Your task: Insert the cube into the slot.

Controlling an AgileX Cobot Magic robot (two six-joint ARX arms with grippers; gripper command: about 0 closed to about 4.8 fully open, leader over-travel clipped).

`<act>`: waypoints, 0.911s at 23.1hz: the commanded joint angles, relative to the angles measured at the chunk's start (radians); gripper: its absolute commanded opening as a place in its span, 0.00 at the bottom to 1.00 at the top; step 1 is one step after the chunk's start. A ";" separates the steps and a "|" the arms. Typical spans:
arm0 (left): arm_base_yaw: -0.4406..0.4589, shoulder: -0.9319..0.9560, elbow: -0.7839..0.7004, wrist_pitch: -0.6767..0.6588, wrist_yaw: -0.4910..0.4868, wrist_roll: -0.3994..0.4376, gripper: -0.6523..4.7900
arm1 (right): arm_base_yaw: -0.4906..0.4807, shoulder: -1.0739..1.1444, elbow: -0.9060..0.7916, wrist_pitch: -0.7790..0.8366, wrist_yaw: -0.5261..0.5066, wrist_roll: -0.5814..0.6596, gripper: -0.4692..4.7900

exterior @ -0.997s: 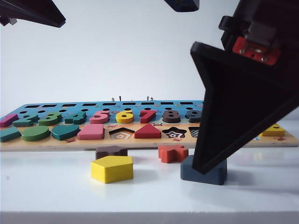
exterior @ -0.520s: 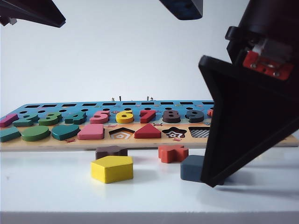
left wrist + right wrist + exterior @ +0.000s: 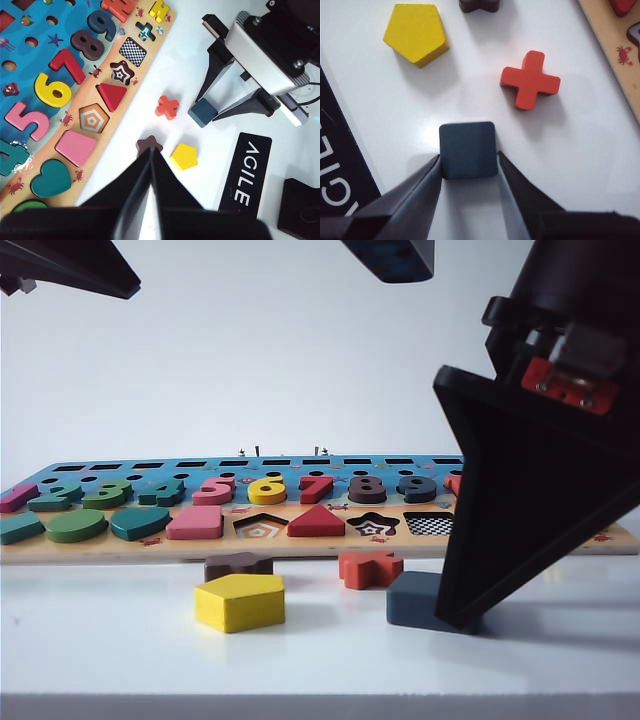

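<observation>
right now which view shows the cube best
The right wrist view: the cube fills the middle, top face clear, between the right gripper's fingers. The left wrist view shows it small and distant. In the exterior view the gripper hides its right half.

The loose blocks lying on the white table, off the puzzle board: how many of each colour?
Yellow pentagon: 1
Red cross: 1
Brown star: 1
Navy cube, between the right pincer fingers: 1
Total: 4

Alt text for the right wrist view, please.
The right hand straddles the dark navy cube on the white table, fingers at its two sides. A red cross block and a yellow pentagon lie beyond.
</observation>
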 commanded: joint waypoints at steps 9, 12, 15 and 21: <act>0.001 -0.003 0.004 0.051 0.002 0.004 0.15 | -0.003 -0.006 0.034 -0.018 0.003 -0.065 0.30; 0.001 -0.003 0.003 0.047 0.001 0.004 0.15 | -0.010 -0.018 0.076 -0.052 0.005 -0.118 0.30; 0.001 -0.003 0.003 0.027 0.002 0.004 0.15 | -0.066 -0.037 0.159 -0.122 0.014 -0.246 0.30; 0.001 -0.003 0.003 0.026 0.001 0.004 0.15 | -0.157 -0.040 0.235 -0.198 0.072 -0.429 0.30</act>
